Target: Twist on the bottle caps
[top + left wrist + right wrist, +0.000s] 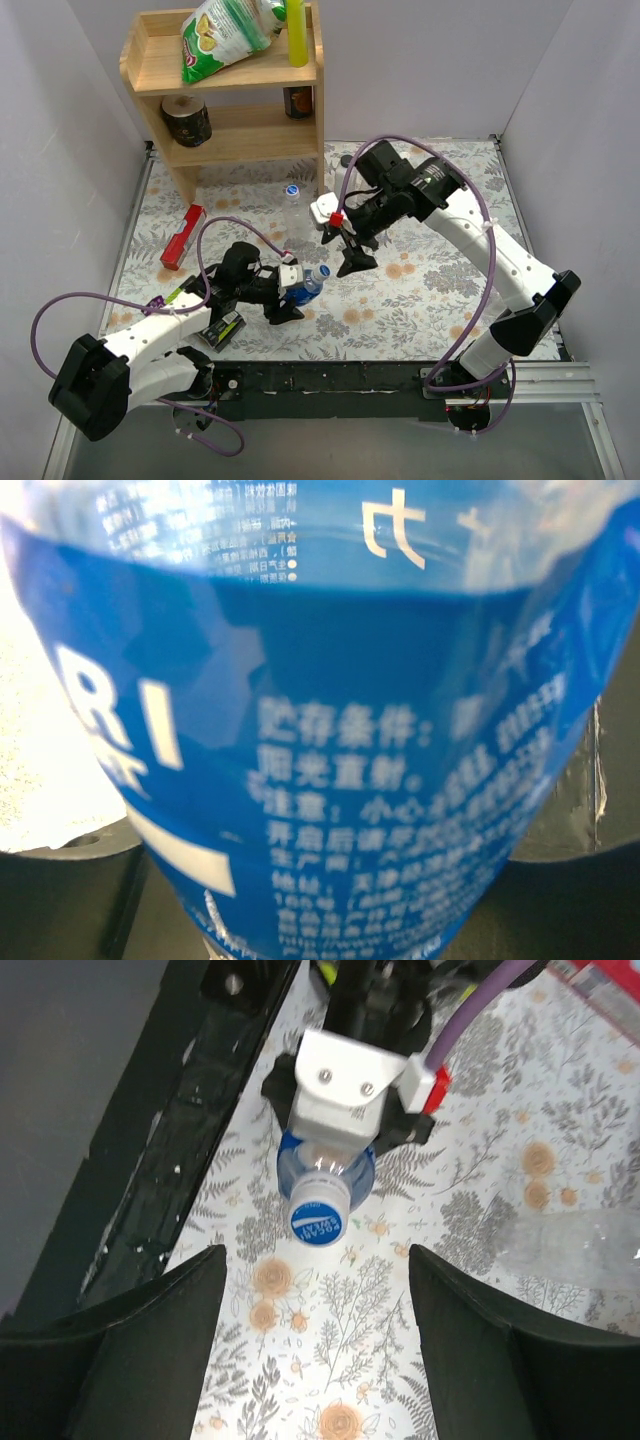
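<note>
Left end effector (295, 292) clenched on bottle (330, 730), which lies tilted, neck toward the right arm. Label is blue with large white letters "RI" at its left edge; Chinese small print below includes "贮存条件" and "阳光直射".

Cap (320, 1217) sits on the bottle's neck, blue with a white rim and white lettering too small to read; whether it is screwed tight, cannot tell.

Right end effector (318, 1280) released, fingers spread wide, near the cap but apart from it; floral table (430, 290) shows between the fingers.

Second bottle (292, 215), clear, stands upright just beyond the two end effectors with second cap (292, 189), blue-white, on top.

Rail (200, 1160), black, marks the near table edge just beside the left end effector; shelf (250, 140) closes the far left. Red box (183, 237) lies near the left edge, print unreadable. Floral table runs right of the right arm to the wall.
</note>
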You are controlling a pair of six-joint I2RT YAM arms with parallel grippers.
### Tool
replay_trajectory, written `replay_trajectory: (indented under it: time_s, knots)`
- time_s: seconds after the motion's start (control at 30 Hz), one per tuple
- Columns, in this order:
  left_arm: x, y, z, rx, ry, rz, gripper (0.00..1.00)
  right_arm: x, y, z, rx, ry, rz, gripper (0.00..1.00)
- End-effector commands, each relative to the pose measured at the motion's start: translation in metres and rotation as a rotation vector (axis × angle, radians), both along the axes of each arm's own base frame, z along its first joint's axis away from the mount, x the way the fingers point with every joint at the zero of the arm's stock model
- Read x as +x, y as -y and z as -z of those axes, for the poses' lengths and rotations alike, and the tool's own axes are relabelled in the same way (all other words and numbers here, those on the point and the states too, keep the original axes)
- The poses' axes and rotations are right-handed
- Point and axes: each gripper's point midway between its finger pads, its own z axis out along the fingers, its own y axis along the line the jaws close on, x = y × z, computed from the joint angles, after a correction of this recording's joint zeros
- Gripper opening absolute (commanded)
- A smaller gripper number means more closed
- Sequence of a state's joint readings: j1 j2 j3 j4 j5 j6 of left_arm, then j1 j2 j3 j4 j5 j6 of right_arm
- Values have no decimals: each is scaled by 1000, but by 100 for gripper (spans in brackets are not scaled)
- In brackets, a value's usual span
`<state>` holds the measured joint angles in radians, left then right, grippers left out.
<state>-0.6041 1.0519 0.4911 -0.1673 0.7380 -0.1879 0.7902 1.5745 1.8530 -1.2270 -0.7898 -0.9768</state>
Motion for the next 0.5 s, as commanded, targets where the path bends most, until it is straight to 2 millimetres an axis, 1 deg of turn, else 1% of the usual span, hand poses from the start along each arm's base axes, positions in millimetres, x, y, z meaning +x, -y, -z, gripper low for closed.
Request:
replay_trajectory:
  time_s: [0.0,0.13,0.17,0.23,0.27,0.33,0.37,0.4,0.47]
  knots:
    - [0,4,-17,-12,51,71,0,-14,15,13,-24,131,-131,79]
    - [0,7,-23,-20,47,83,0,-18,13,21,-27,141,-167,76]
    - [0,7,-23,-20,47,85,0,-16,12,22,-29,154,-167,76]
    - [2,8,-26,-22,49,87,0,-18,10,22,-20,171,-181,74]
    - [1,8,-26,-21,49,91,0,-17,9,24,-22,176,-180,73]
    - [1,9,-26,-24,49,95,0,-14,5,21,2,202,-169,72]
    - [1,9,-27,-24,49,97,0,-13,5,25,-6,208,-168,71]
    - [1,9,-28,-26,48,99,0,-13,2,23,9,227,-168,70]
    - [1,10,-28,-27,47,100,0,-12,2,25,9,235,-165,67]
